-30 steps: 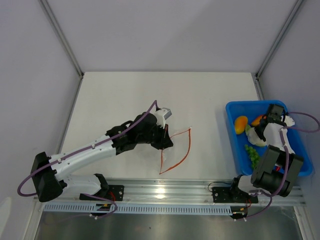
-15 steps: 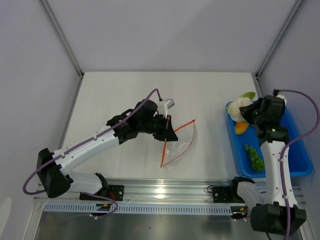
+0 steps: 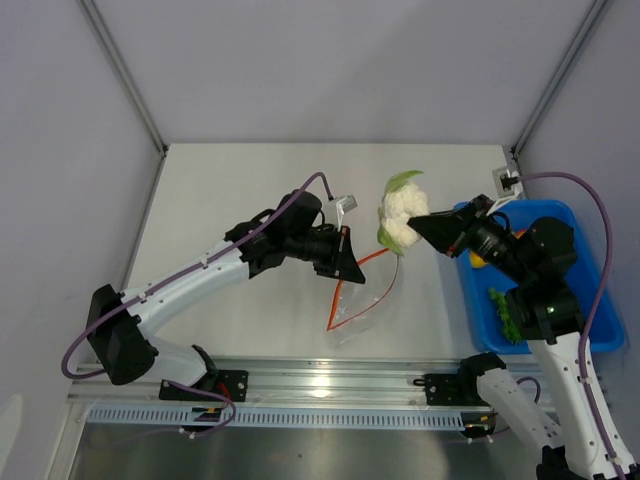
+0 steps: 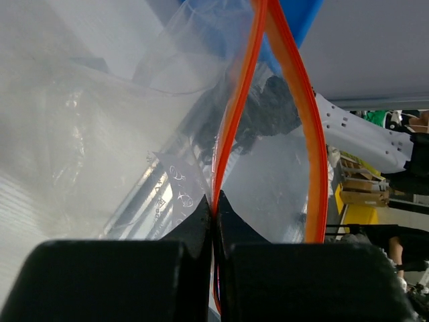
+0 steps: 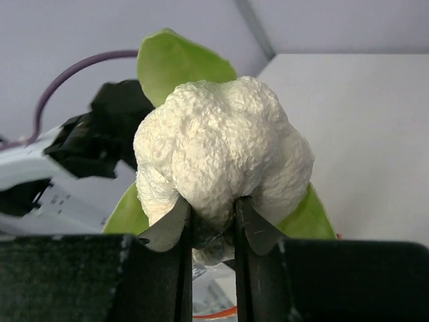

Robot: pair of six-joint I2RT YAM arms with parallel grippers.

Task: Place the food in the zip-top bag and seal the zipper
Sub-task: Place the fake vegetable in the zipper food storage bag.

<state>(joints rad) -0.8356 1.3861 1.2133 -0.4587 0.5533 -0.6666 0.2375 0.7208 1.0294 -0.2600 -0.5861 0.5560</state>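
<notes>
My right gripper point(image 3: 420, 228) is shut on a piece of the food, a white round vegetable with pale green leaves point(image 3: 402, 215), held in the air just right of the bag's mouth. In the right wrist view the fingers point(image 5: 249, 225) pinch the underside of the vegetable point(image 5: 224, 151). My left gripper point(image 3: 346, 262) is shut on the zipper point(image 3: 372, 256), lifting one edge of the clear zip-top bag point(image 3: 362, 298). Seen from the left wrist, the orange-red zipper point(image 4: 234, 114) splits into two strips, so the mouth of the bag point(image 4: 100, 134) gapes. A green bumpy bunch point(image 3: 507, 312) and an orange fruit point(image 3: 479, 261) lie in the bin.
A blue plastic bin point(image 3: 598, 318) stands at the table's right edge, under my right arm. The white table point(image 3: 250, 190) is walled on the left, back and right. A metal rail point(image 3: 320, 385) with both arm bases runs along the near edge.
My right gripper lifted the white vegetable out of the blue bin and carried it left to the bag's mouth. The left gripper raised the bag's edge and shifted slightly right.
</notes>
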